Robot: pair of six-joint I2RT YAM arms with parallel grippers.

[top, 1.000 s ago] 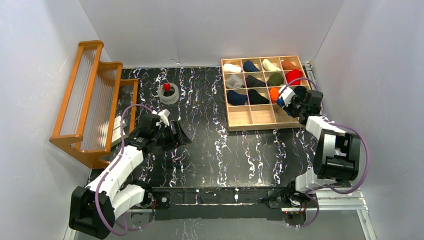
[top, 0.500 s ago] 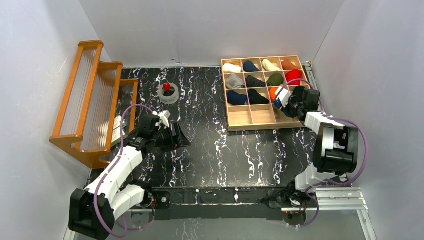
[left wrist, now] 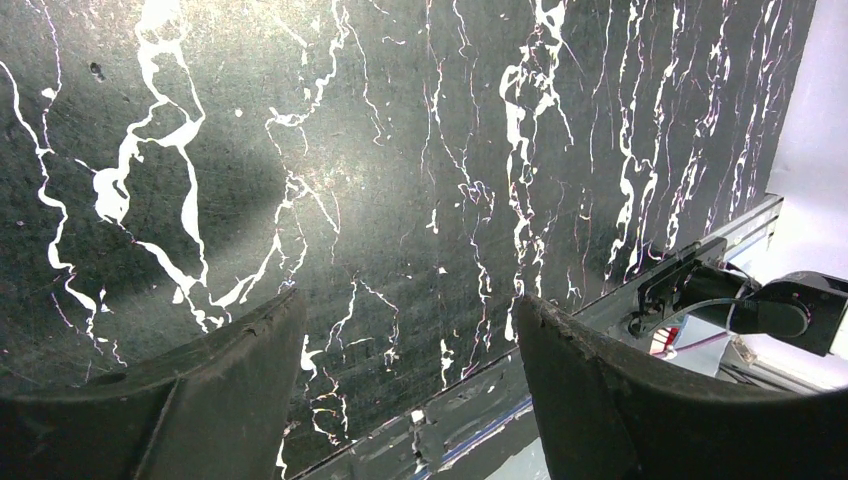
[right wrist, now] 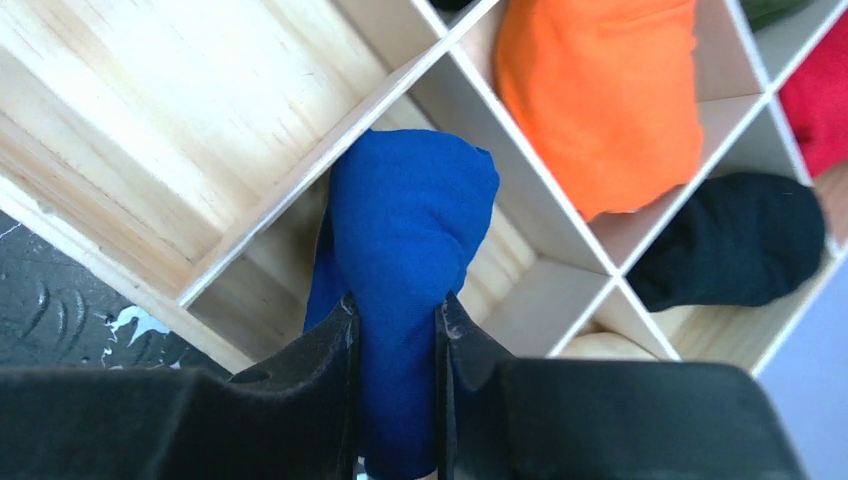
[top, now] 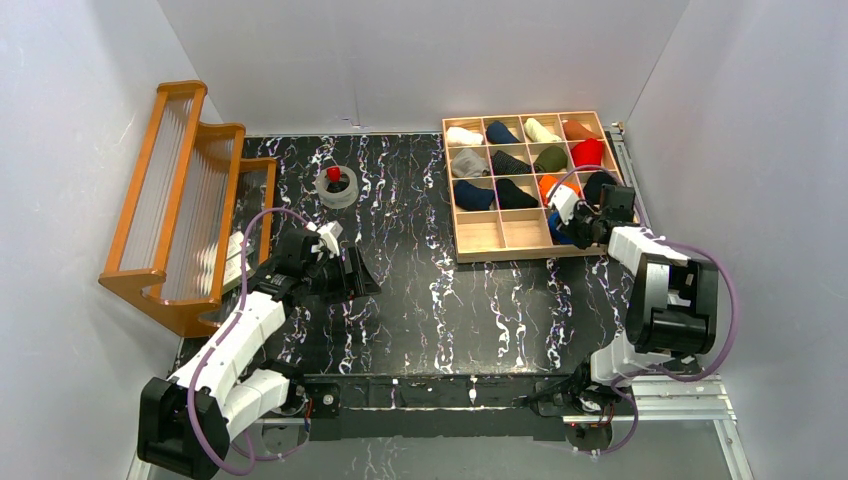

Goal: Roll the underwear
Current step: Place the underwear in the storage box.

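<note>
The blue underwear (right wrist: 410, 230) is a rolled bundle pinched between my right gripper's fingers. My right gripper (right wrist: 397, 305) is shut on it and holds it down in a front-row compartment of the wooden divided box (right wrist: 150, 110), against a divider. From above, the right gripper (top: 570, 222) is at the box's near right corner, with the blue roll (top: 554, 229) just showing. The orange underwear (right wrist: 600, 90) lies rolled in the compartment behind; it also shows from above (top: 547, 185). My left gripper (top: 355, 270) is open and empty over the marbled table (left wrist: 400, 150), jaws wide apart (left wrist: 405, 300).
The box (top: 500, 232) holds several other rolled garments, among them a black one (right wrist: 730, 240) and a red one (right wrist: 820, 100). Two front-row compartments are bare wood. An orange wooden rack (top: 170, 200) stands at the left. A tape roll with a red object (top: 338, 187) sits mid-back.
My right gripper has moved toward the box's near edge and down with the blue roll, into the front-row compartment. The left arm has not moved.
</note>
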